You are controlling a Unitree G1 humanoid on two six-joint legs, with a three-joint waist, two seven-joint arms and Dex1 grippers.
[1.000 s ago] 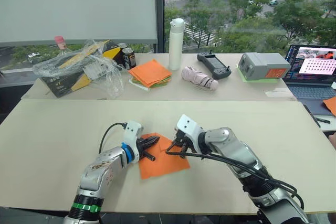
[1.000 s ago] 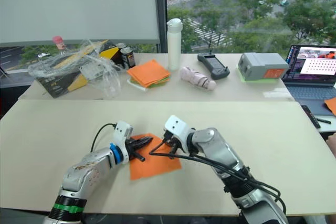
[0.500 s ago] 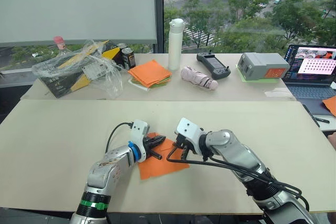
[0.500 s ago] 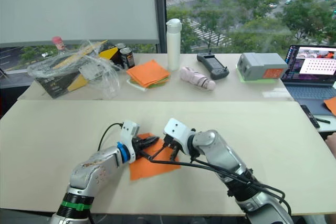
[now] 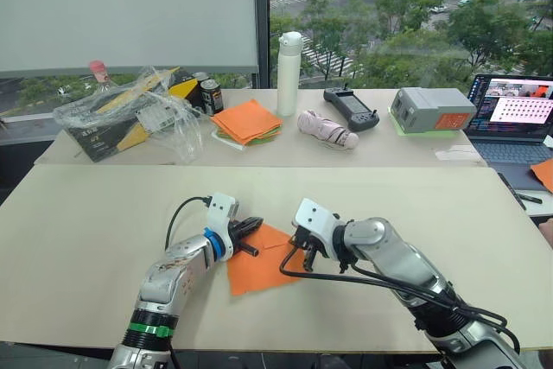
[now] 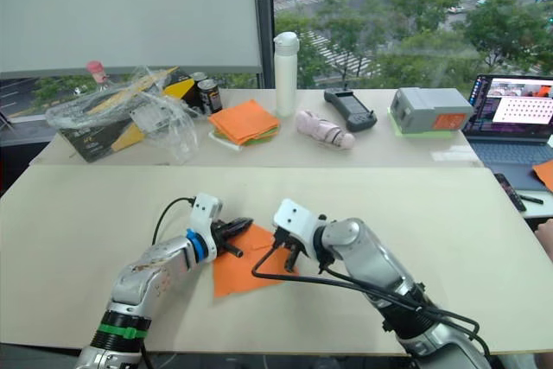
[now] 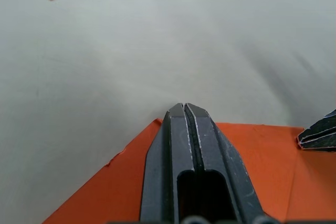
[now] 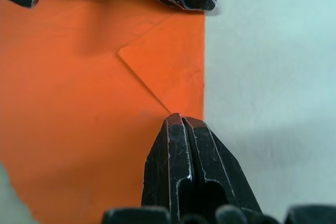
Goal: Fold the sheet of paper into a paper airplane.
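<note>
The sheet of paper lies flat on the near table, bright orange. One corner is folded over into a small triangular flap. My left gripper is shut, and its tip rests at the sheet's far left edge. My right gripper is also shut. It presses its tip down on the crease of the flap, near the sheet's right edge. The two gripper tips are about a finger-length apart.
The far table holds a pile of orange and green sheets, a white bottle, a plastic-wrapped box, a black controller, a grey box and a laptop. Bare tabletop surrounds the sheet.
My right gripper has slid a little nearer along the sheet's right side. My left gripper has drawn back slightly to the left. The sheet stays in place.
</note>
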